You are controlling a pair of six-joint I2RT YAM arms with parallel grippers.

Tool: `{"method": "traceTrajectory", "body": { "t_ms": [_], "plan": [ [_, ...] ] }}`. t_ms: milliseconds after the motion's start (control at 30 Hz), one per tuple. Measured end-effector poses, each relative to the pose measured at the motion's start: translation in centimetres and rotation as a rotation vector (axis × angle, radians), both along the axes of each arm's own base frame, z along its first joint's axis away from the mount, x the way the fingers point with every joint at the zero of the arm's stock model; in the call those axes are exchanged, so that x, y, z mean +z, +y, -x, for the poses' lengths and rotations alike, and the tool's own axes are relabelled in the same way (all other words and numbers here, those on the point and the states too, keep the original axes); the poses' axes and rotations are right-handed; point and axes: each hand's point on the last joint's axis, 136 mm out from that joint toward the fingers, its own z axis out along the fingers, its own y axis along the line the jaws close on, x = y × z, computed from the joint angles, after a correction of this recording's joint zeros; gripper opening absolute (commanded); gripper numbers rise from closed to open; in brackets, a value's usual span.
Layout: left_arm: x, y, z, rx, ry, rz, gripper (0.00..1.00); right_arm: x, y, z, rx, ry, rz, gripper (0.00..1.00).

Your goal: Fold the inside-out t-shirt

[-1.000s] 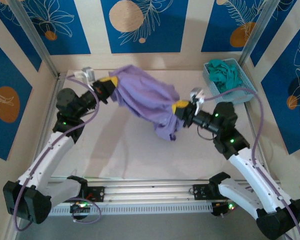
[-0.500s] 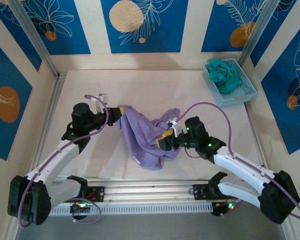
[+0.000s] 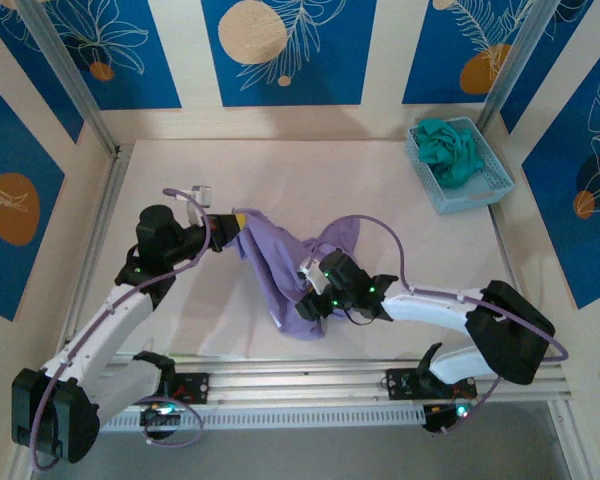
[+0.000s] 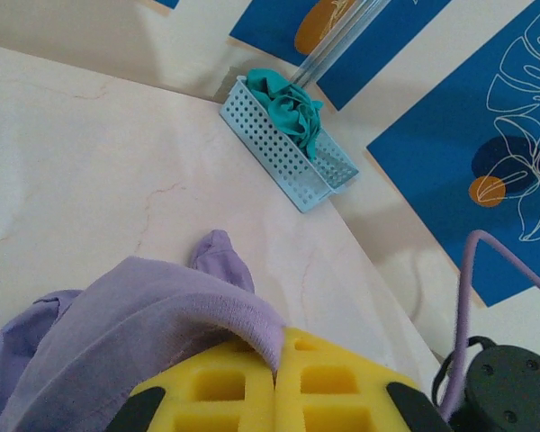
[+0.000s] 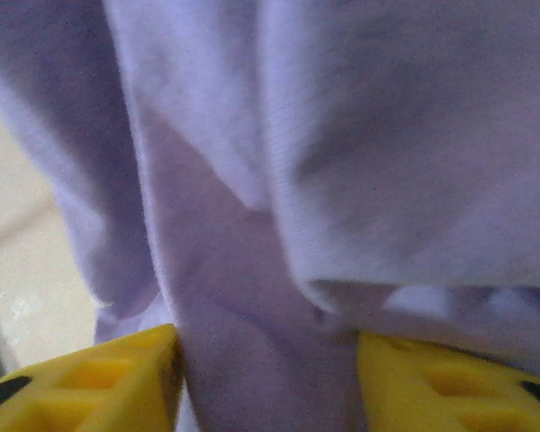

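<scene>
The inside-out t-shirt [image 3: 280, 262] is lavender and lies bunched on the table's middle. Its left end is raised in my left gripper [image 3: 236, 222]. In the left wrist view the yellow pads meet on a fold of the t-shirt [image 4: 117, 315], so the left gripper [image 4: 279, 360] is shut on it. My right gripper [image 3: 308, 305] sits low at the shirt's near edge. The right wrist view has lavender cloth [image 5: 387, 162] draped close over the camera. There the right gripper [image 5: 265, 360] stands open, its yellow fingers [image 5: 117, 369] apart with a band of cloth between them.
A light blue perforated basket [image 3: 490, 185] holding a teal garment [image 3: 450, 145] stands at the back right; the left wrist view has the same basket [image 4: 279, 148] too. An aluminium rail [image 3: 300, 380] runs along the near edge. Frame posts rise at the back corners.
Both arms came down and toward the near edge, and the shirt went from hanging stretched at the back to the table's middle. The right gripper opened and moved down toward the near edge.
</scene>
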Motion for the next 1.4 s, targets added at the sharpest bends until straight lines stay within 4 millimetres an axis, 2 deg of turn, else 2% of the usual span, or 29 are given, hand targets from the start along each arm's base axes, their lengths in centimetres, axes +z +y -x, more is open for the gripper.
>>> {"method": "traceTrajectory", "body": {
  "t_ms": [100,167,267,467,567,667,833,967,1067,1133,1167,1233,1267,1300,1400],
  "plan": [
    [0.0,0.1,0.0,0.005,0.009,-0.006,0.00,0.6,0.1,-0.9,-0.010,-0.044,0.006,0.14],
    [0.1,0.2,-0.1,0.013,0.011,-0.008,0.00,1.6,0.1,-1.4,-0.021,-0.064,-0.021,0.01],
    [0.5,0.4,-0.4,0.031,0.012,-0.014,0.00,5.1,-0.3,-2.0,-0.050,-0.091,-0.122,0.00],
    [2.5,1.0,-1.2,0.087,-0.020,-0.028,0.00,14.8,-3.3,-3.5,-0.128,-0.184,-0.392,0.00],
    [5.1,1.6,-1.8,0.129,-0.069,-0.041,0.00,18.9,-5.0,-4.0,-0.156,-0.217,-0.476,0.00],
    [8.8,2.3,-2.1,0.176,-0.142,-0.048,0.00,22.8,-5.8,-3.8,-0.149,-0.248,-0.527,0.00],
    [16.2,4.3,-2.0,0.290,-0.301,-0.064,0.00,28.6,-6.2,-2.5,-0.091,-0.306,-0.602,0.00],
    [20.8,6.2,-1.8,0.396,-0.400,-0.085,0.00,31.3,-6.0,-1.1,-0.026,-0.325,-0.656,0.00],
    [22.0,6.7,-3.5,0.448,-0.414,-0.133,0.00,31.7,-5.5,-0.5,0.011,-0.294,-0.694,0.00],
    [21.2,6.1,-5.9,0.446,-0.392,-0.166,0.00,31.2,-5.0,-0.6,0.023,-0.260,-0.718,0.00],
    [20.2,5.6,-7.3,0.436,-0.364,-0.182,0.00,30.7,-4.8,-0.8,0.020,-0.241,-0.725,0.00],
    [16.6,4.2,-10.7,0.401,-0.285,-0.224,0.00,28.7,-4.2,-1.5,0.001,-0.173,-0.730,0.00],
    [14.4,3.5,-12.4,0.382,-0.237,-0.247,0.00,27.6,-4.1,-1.9,-0.014,-0.141,-0.729,0.00],
    [11.0,2.5,-14.4,0.353,-0.169,-0.278,0.03,26.0,-3.8,-2.5,-0.040,-0.092,-0.726,0.00],
    [2.2,0.5,-17.7,0.274,0.009,-0.370,0.21,20.9,-3.7,-4.0,-0.148,0.054,-0.701,0.00]
  ]
}}
